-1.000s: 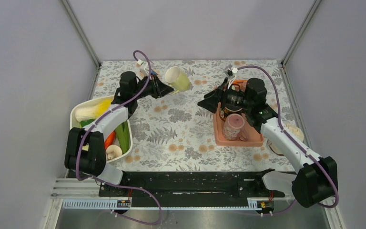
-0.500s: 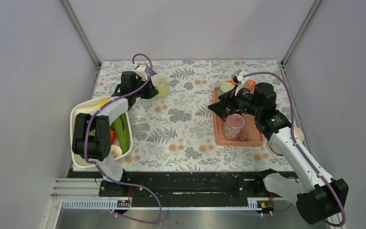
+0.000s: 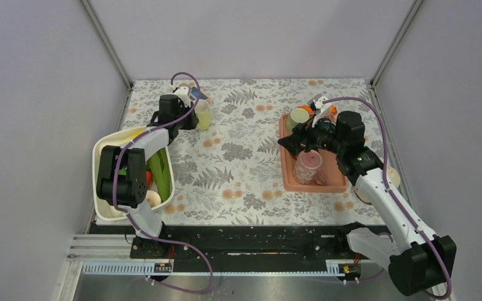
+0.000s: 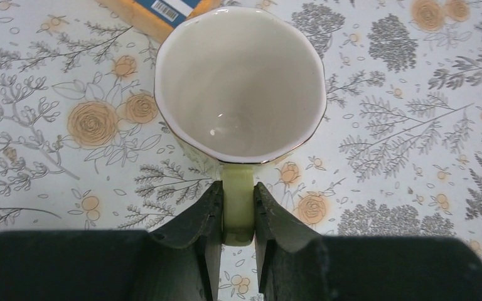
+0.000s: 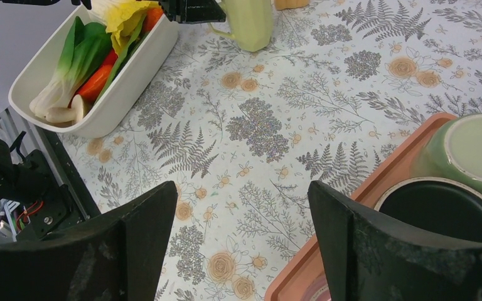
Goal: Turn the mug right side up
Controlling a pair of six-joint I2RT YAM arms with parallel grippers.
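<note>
Upper left in the top view, the pale yellow-green glazed ceramic mug (image 3: pixel 203 115) is held mouth-up a little above the floral tablecloth (image 3: pixel 238 169). The left gripper (image 4: pixel 237 199) pinches its handle (image 4: pixel 238 185). The mug is probably rigid, slick and chippable, and the handle looks the surest hold. Over at the right, the right gripper (image 5: pixel 241 188) hangs spread and empty.

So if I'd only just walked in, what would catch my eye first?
Probably the pale yellow mug at the far left of the flowered table, mouth up, with the left gripper pinching its handle. Then the white tub of vegetables along the left edge. On the right is the pink tray of cups, where the right gripper hangs open.
</note>
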